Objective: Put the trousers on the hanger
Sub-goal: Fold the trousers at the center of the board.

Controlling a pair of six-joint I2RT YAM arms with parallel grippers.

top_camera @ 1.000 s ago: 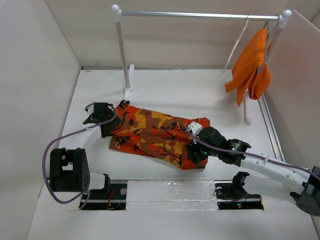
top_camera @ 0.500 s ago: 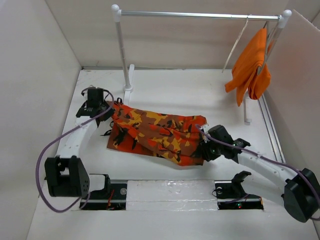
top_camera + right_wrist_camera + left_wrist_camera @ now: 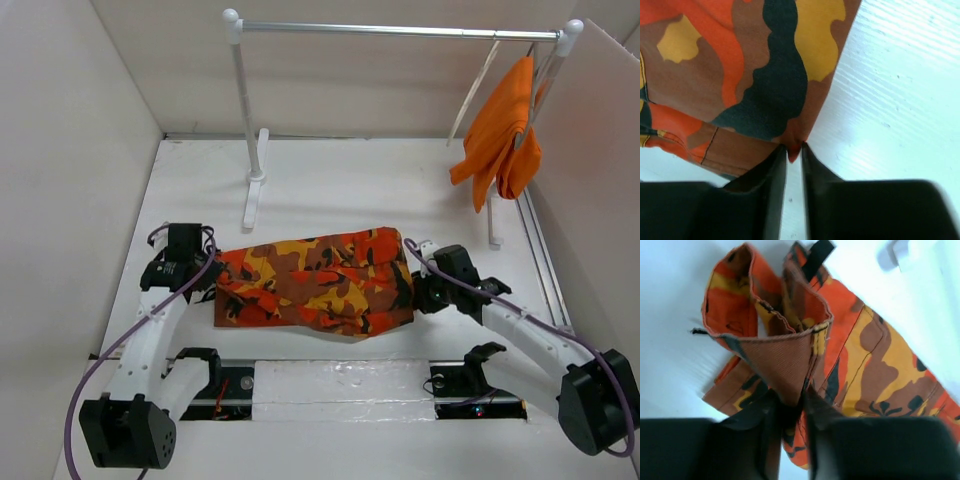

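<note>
The white table [image 3: 330, 180] is walled on the left, back and right, with a silver rail [image 3: 400, 30] on white posts across its far side. The trousers [image 3: 320, 280] lie folded on the near half, their long axis running left to right between the two arms, well short of the rail, with bare tabletop beyond them. A plain orange garment [image 3: 505, 125] hangs at the rail's right end, and the hanger [image 3: 478, 88] hangs just to its left as a thin pale bar slanting downward. From the trousers the hanger therefore lies away and to the right, higher up and close to the right wall. The right arm is the nearer one, and the left would have to carry its end across the table's width. Room is tight there, with the wall, the right post and the orange garment crowding the hanger, while the middle of the table is free for swinging the cloth. The left gripper [image 3: 208, 282] sits at the trousers' left end, clenched on a bunched fold of the opening edge, which stands up out of its fingers in the wrist view. The right gripper [image 3: 408, 292] sits at the right end, jaws nearly together with only the very corner of the cloth between their tips. That looks like a thin hold that could slip when lifted.
</note>
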